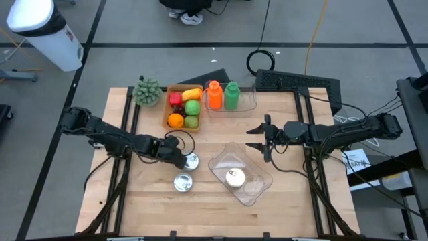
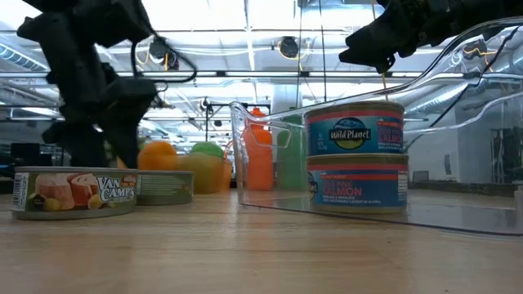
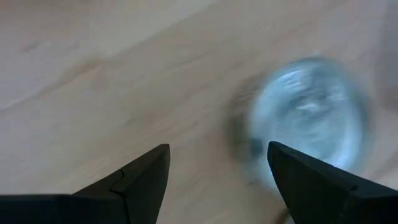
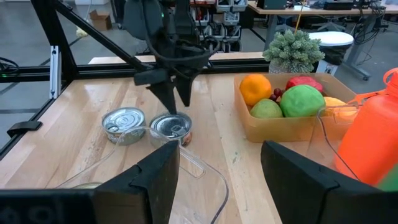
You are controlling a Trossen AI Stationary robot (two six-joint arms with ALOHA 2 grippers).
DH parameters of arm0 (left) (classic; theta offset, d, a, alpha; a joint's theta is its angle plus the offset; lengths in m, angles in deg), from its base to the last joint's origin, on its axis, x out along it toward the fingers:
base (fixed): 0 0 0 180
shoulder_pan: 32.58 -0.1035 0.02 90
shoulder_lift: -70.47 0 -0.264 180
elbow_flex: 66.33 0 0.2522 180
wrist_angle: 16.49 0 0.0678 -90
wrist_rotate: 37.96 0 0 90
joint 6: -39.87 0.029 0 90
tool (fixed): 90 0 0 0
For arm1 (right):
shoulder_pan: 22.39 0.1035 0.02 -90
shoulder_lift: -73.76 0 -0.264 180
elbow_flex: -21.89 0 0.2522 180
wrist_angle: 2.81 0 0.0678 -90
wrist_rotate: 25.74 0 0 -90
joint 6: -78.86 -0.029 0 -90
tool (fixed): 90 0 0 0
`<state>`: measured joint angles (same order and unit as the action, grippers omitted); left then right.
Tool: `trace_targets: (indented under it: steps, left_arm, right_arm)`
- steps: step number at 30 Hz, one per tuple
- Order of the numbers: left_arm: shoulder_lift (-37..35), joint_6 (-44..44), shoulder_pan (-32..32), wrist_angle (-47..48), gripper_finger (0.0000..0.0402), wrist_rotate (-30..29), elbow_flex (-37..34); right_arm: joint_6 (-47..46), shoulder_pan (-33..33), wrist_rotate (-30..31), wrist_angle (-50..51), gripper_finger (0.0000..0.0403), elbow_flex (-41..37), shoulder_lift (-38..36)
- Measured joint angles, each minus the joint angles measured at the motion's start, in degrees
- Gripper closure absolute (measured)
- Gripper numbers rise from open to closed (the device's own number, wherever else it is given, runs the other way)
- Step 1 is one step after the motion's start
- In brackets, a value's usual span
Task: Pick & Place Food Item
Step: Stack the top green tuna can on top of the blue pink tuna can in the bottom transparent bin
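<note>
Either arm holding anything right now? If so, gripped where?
Nothing held. Left gripper hangs open over the table beside a tin can; right gripper is open and empty beside the clear container.

You have two silver-topped cans upright on the table: one can [image 1: 191, 161] nearer the fruit, the other can [image 1: 182, 182] just beside it.

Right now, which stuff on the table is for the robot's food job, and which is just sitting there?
For the job:
- two loose cans
- clear tub with stacked cans inside
- left pincer, open above a can

Just sitting:
- fruit box
- orange bottle, green bottle
- little plant
- right pincer, waiting
</note>
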<state>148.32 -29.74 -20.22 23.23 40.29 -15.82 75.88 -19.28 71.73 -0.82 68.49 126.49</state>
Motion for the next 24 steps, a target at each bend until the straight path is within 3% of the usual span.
trace_targets:
  steps: [11, 18, 24]
  left_arm:
    - [-0.1, -4.2, -0.7, 8.8, 0.0117, -0.8, 0.2]
    - [0.1, -11.2, -0.8, 20.9, 0.0117, 0.5, 0.0]
    - [0.0, -11.6, -0.8, 21.0, 0.0117, -0.1, 0.1]
  right_arm:
    - [0.0, 0.0, 0.0, 0.0, 0.019, 0.0, 0.0]
    - [0.0, 0.0, 0.0, 0.0, 0.019, 0.0, 0.0]
    - [0.1, 0.0, 0.0, 0.0, 0.019, 0.0, 0.0]
